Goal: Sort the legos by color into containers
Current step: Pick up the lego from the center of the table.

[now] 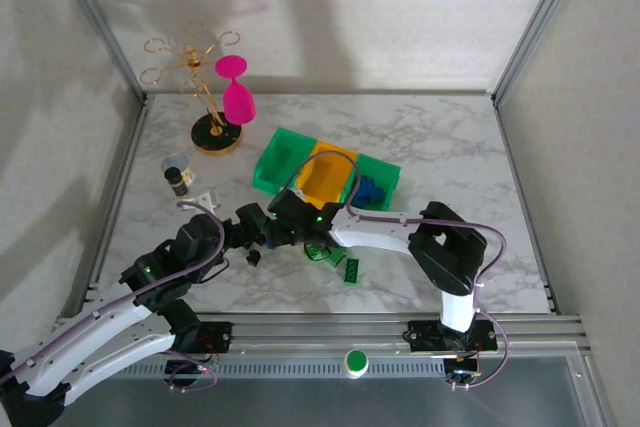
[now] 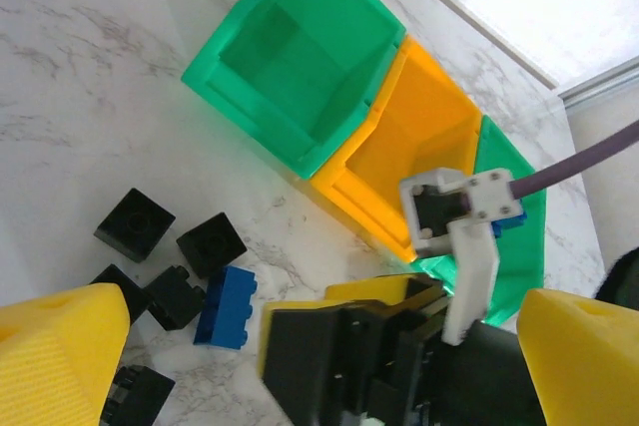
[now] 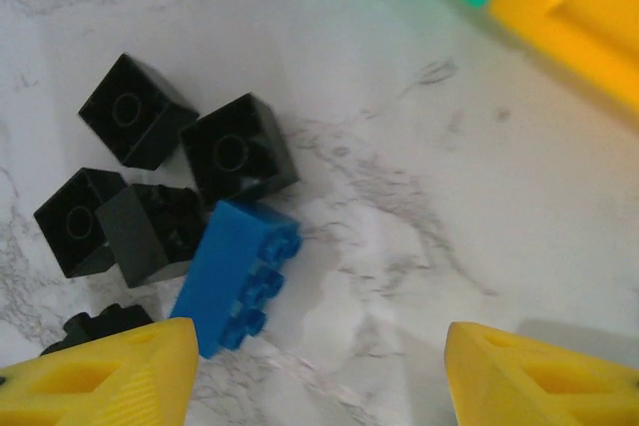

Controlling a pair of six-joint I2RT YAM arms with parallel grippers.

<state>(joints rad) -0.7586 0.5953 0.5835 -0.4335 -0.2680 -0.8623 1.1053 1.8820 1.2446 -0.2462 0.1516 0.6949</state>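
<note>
A blue lego (image 3: 237, 276) lies on the marble among several black legos (image 3: 238, 147). My right gripper (image 3: 319, 386) hangs open just above it, with the blue brick close to its left fingertip (image 3: 110, 376) and nothing in its grasp. My left gripper (image 2: 319, 366) stands wide open right behind the right one, whose black and yellow head (image 2: 339, 346) sits between its fingers. The containers stand beyond: a green bin (image 2: 300, 67), an orange bin (image 2: 409, 147) and a second green bin (image 1: 378, 182) holding blue bricks. Three green legos (image 1: 322, 252) lie by the right arm.
A gold stand (image 1: 215, 132) with a pink glass (image 1: 237, 97) and a small dark-capped bottle (image 1: 178, 175) sit at the back left. Metal frame posts edge the table. The two arms crowd together at the near middle.
</note>
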